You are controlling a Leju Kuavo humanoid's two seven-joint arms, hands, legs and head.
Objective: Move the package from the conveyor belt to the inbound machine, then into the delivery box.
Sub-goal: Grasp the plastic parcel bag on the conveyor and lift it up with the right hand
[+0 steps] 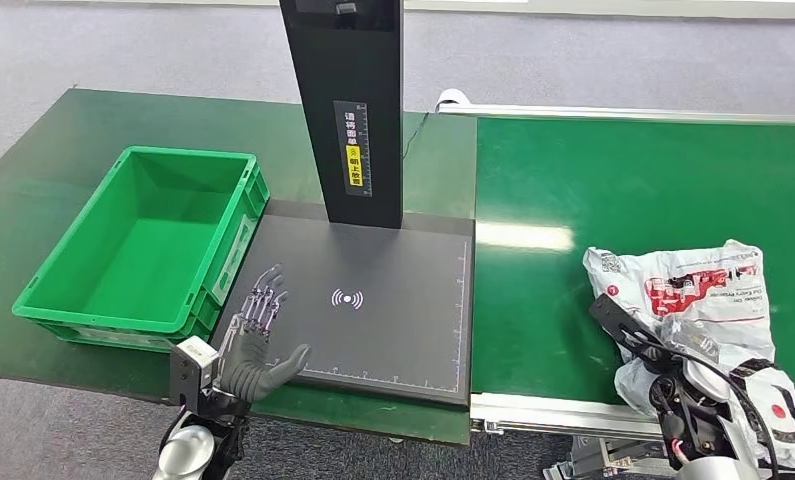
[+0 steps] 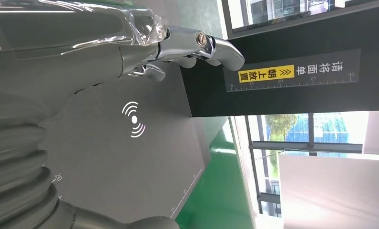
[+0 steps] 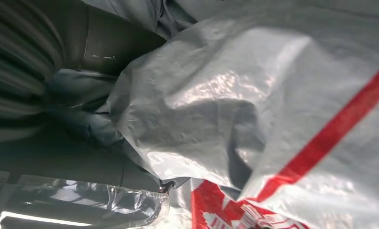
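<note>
From the head view, the package (image 1: 698,300), a crumpled white plastic bag with red and black print, lies on the green belt (image 1: 633,190) near its front edge, at the right of the scene. The right hand (image 1: 693,395) sits at the bag's near side, against it, but dark cabling and the bag's folds cover the fingers, so whether they have hold of it cannot be told there. Left of the belt lies the machine (image 1: 373,300), a flat dark pad with a white signal mark, with a black post (image 1: 348,110) rising from its far edge and bearing a yellow label. The left hand (image 1: 258,340) rests over the pad's near left corner, fingers stretched forward and apart, thumb out to the side, holding nothing. Just left of the pad stands the green box (image 1: 63,270), with nothing inside. In the left wrist view, the left hand's fingers (image 2: 197,45) reach straight out above the dark pad (image 2: 111,162) with its white signal mark (image 2: 134,119), toward the post (image 2: 292,81) with its ruler strip and yellow label. In the right wrist view, the bag's wrinkled white plastic (image 3: 254,109) with red stripes presses close against the right hand (image 3: 82,62), whose dark thumb and cover touch the bag; how far the fingers close cannot be told.
</note>
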